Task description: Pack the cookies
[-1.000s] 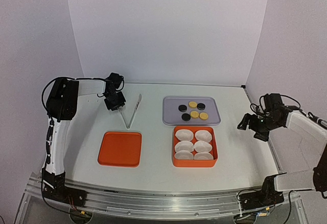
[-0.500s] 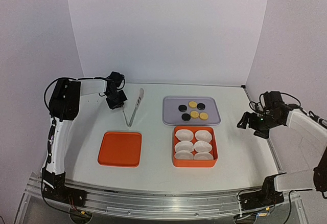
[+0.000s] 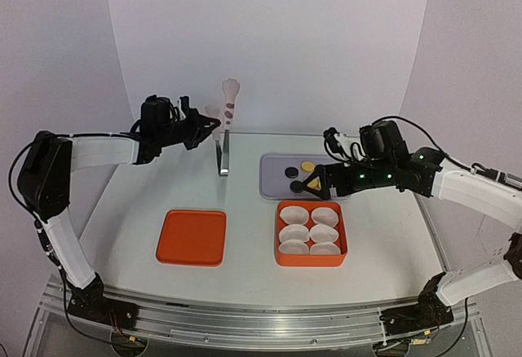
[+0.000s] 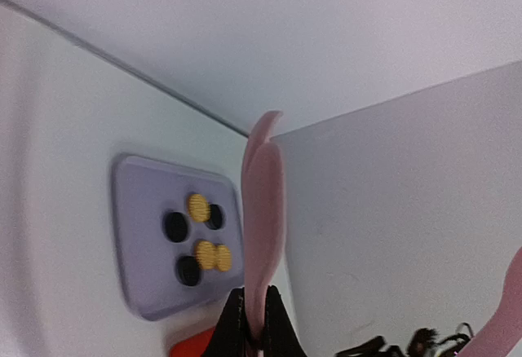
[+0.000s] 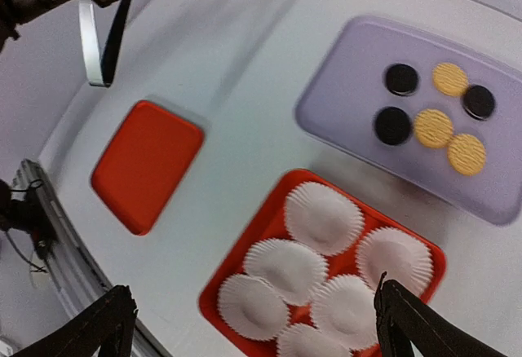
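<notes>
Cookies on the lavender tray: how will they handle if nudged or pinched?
The cookies lie flat as thin discs, so they probably slide rather than roll on the smooth-looking lavender tray. Small, so likely light. Two yellow ones touch, so pushing one would likely shift its neighbour.

We see a matt white counter [image 3: 245, 210]. The flat lavender plastic tray [image 5: 342, 88] and the orange plastic box [image 3: 310, 261] look smooth, softly sheened. The white fluted paper liners [image 5: 324, 217] are matt; the round golden cookies [image 5: 433, 128] look ribbed, and the pink-handled metal tongs [image 3: 223, 157] gleam.
</notes>
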You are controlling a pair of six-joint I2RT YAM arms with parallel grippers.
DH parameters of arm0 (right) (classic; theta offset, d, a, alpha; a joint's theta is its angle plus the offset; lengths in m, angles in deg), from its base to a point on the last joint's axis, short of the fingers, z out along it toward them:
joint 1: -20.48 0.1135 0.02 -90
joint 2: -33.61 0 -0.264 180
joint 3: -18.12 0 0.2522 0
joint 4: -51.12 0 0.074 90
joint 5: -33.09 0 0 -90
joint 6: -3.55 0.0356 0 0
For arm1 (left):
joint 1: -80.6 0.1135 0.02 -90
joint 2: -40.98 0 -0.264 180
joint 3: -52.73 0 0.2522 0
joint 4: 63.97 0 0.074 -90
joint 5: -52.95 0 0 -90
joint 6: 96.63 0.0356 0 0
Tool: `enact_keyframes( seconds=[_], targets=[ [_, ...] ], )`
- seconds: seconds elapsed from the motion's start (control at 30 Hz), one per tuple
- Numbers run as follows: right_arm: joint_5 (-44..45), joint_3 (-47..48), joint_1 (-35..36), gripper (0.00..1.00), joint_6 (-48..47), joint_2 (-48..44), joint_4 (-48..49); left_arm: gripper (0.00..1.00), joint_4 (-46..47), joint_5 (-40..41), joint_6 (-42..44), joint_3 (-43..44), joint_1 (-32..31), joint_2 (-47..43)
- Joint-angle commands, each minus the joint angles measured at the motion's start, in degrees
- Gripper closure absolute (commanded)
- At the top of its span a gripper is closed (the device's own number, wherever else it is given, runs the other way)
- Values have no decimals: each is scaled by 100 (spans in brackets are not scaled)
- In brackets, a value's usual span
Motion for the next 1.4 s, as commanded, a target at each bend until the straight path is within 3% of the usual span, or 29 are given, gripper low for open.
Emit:
enact_keyframes(
  seconds=[0.0,0.23,0.5,0.97,1.37],
  targets=[
    [-1681,-216,385,2,734,16,2180,100,2634,-606,-715,-714,-392,-846],
    [-2584,-26,967,3,1585,655,4092,100,3258,-143,-645,-1152,-1177,-1512],
    [-2805,583,1209,7,1766,1410,4199,100,3573,8,-870,-1220,-1591,-1509],
    [-2272,972,1424,17,1967,1648,4405,100,3396,214,-1127,-1371,-1867,-1423],
    [-2403,967,1420,25,2076,1646,4532,100,3345,451,-1139,-1621,-1929,-1455]
  ],
)
